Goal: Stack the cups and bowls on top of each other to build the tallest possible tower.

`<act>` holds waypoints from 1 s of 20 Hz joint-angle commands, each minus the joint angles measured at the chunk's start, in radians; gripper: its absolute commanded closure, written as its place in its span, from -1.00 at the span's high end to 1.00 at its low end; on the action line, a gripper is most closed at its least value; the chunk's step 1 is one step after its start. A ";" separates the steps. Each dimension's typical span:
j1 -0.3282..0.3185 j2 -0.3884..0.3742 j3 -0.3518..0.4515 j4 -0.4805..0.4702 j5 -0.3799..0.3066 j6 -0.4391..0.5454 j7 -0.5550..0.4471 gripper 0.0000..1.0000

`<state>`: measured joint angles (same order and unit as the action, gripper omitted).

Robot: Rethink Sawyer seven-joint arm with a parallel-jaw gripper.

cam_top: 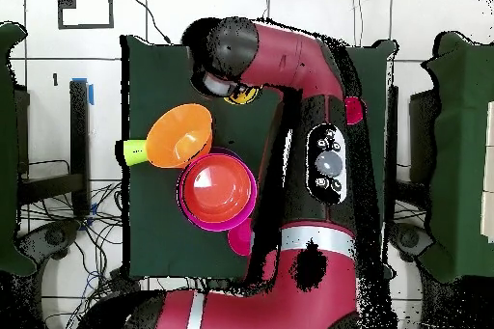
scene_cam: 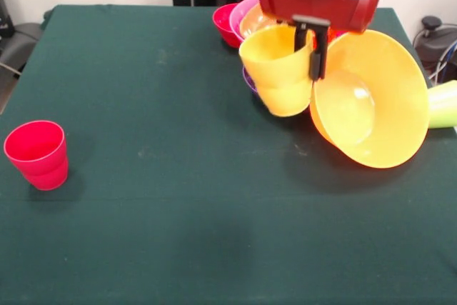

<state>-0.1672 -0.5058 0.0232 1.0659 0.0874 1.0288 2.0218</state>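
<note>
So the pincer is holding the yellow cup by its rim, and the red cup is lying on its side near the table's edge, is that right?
Not quite. The pincer does hold the yellow cup by its rim, but the red cup stands upright, mouth up, near the table's edge. The front view shows this.
</note>
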 commanded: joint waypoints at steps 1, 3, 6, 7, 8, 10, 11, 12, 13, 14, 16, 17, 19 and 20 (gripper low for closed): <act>0.038 -0.045 0.040 -0.040 0.008 0.185 0.103 -1.00; 0.043 -0.059 0.034 -0.022 0.013 0.183 0.112 -1.00; 0.051 -0.092 0.020 0.018 0.019 0.178 0.120 -1.00; 0.054 -0.108 0.014 0.035 0.020 0.179 0.124 -1.00; 0.057 -0.123 0.006 0.053 0.022 0.184 0.128 -1.00; 0.064 -0.152 -0.010 0.101 0.029 0.185 0.145 -1.00; 0.068 -0.165 -0.016 0.123 0.030 0.175 0.144 -1.00; 0.071 -0.173 -0.021 0.142 0.032 0.165 0.146 -1.00; 0.076 -0.182 -0.028 0.160 0.030 0.159 0.145 -1.00; 0.079 -0.189 -0.033 0.175 0.032 0.150 0.146 -1.00; 0.087 -0.199 -0.044 0.197 0.029 0.141 0.148 -1.00; 0.090 -0.204 -0.048 0.207 0.027 0.139 0.146 -1.00; 0.096 -0.211 -0.057 0.226 0.028 0.131 0.148 -1.00; 0.099 -0.215 -0.062 0.238 0.030 0.120 0.150 -1.00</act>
<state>-0.0948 -0.6950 -0.0447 1.1309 0.1215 1.1141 2.0220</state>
